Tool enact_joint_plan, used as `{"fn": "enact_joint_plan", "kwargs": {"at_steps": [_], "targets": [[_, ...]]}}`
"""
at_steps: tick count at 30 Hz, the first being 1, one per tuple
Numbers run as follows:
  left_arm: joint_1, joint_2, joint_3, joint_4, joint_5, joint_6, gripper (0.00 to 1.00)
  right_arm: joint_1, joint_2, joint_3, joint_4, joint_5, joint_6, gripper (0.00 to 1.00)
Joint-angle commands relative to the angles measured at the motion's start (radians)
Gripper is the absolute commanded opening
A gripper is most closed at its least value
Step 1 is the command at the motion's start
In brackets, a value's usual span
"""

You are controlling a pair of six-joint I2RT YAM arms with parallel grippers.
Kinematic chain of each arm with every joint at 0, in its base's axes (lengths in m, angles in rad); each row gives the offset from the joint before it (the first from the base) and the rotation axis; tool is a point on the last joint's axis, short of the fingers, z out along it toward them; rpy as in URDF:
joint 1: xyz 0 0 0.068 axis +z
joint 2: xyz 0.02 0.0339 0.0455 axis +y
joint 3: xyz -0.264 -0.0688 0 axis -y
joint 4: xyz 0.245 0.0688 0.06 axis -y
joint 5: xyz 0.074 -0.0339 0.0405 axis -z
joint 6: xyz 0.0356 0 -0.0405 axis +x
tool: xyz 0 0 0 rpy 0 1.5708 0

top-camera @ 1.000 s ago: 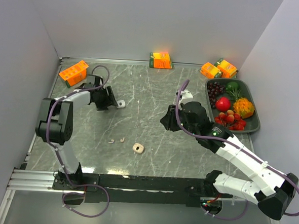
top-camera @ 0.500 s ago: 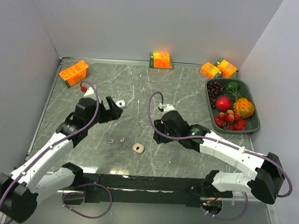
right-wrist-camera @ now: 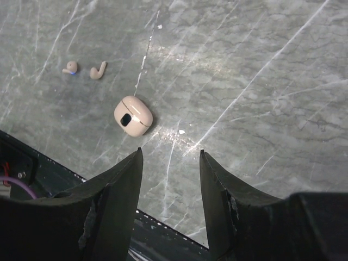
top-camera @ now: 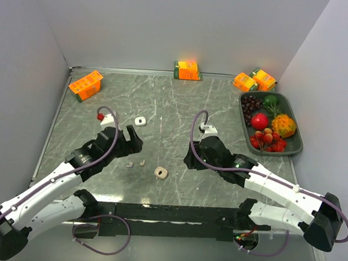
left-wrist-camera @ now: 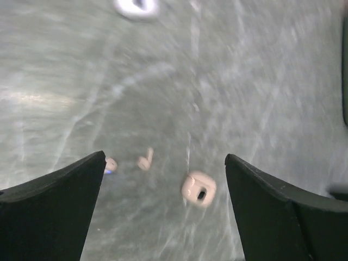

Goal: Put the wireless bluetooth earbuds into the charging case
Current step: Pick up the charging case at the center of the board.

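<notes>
1. The wireless bluetooth earbuds (top-camera: pixel 129 164): two pale beige buds lying loose on the marble table (top-camera: pixel 223 98), left of centre, side by side but not touching. In my left wrist view the left earbud (left-wrist-camera: pixel 110 164) sits half hidden at the edge of one finger, and the right earbud (left-wrist-camera: pixel 145 160) shows its stem. In my right wrist view both lie at 10 o'clock in the frame.
2. My left gripper (top-camera: pixel 129 144): held above the table just at 12 o'clock of the earbuds (overhead view, 12 o'clock pointing away from my bases). Its jaws are spread wide with nothing between them. Its two dark fingers (left-wrist-camera: pixel 54 217) frame the buds from above.
3. White case (top-camera: pixel 140 121): a small rounded shell at 12 o'clock of my left gripper, well apart from the earbuds. It is only a blur at the top edge of the left wrist view.
4. Beige charging case (top-camera: pixel 161 173): it lies near the earbuds at their 4 o'clock, clear of both. A dark patch shows on its upper face; I cannot tell whether the lid is up.
5. My right gripper (top-camera: pixel 190 158): held at 2 o'clock of the beige charging case, jaws parted and empty. In its own view the case lies at 10 o'clock of the fingertips.
6. Tray (top-camera: pixel 296 144): a dark tray at the table's right edge, holding fruit (top-camera: pixel 259 120). Orange cartons (top-camera: pixel 254 81) stand at its 12 o'clock.
</notes>
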Motion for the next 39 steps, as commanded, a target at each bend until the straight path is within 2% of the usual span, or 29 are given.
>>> {"fn": "enact_joint_plan", "kwargs": {"at_steps": [1,2,3,4,6,7,8,11,15,18,23,29,39], "targets": [[-0.012,0.041,0.046,-0.248,-0.415,-0.375,0.96,0.01,-0.019,-0.01,0.022,0.058,0.039,0.53],[-0.009,0.084,0.031,-0.299,-0.394,-0.478,0.96,0.011,-0.022,-0.011,0.022,0.063,0.041,0.53],[0.007,0.095,0.019,-0.213,-0.305,-0.45,0.96,0.012,-0.027,-0.013,0.024,0.07,0.041,0.53],[0.012,0.1,0.005,-0.133,-0.203,-0.24,0.96,0.012,-0.031,-0.013,0.021,0.072,0.039,0.53],[0.001,0.112,-0.026,-0.027,-0.043,-0.229,0.96,0.012,-0.045,-0.013,0.012,0.089,0.036,0.53],[-0.017,0.112,-0.043,0.031,0.007,-0.159,0.96,0.013,-0.051,-0.013,0.009,0.09,0.034,0.53],[-0.044,0.126,-0.04,0.05,0.018,-0.155,0.96,0.012,-0.063,-0.016,0.006,0.095,0.03,0.52],[-0.182,0.237,0.063,-0.005,-0.053,-0.103,0.96,0.015,-0.086,-0.026,-0.005,0.109,0.025,0.52],[-0.429,0.429,0.204,-0.124,-0.237,-0.11,0.96,0.013,-0.113,-0.056,-0.005,0.124,0.025,0.52],[-0.518,0.555,0.259,-0.149,-0.271,-0.124,0.96,0.013,-0.126,-0.069,-0.001,0.127,0.034,0.52],[-0.523,0.575,0.2,-0.013,-0.186,-0.091,0.96,0.012,-0.152,-0.076,-0.011,0.13,0.041,0.52],[-0.522,0.652,0.204,0.0,-0.163,-0.014,0.99,0.012,-0.168,-0.068,-0.036,0.141,0.018,0.52],[-0.471,0.738,0.22,0.027,-0.129,0.023,0.89,0.013,-0.18,-0.045,-0.051,0.15,0.005,0.52]]}}
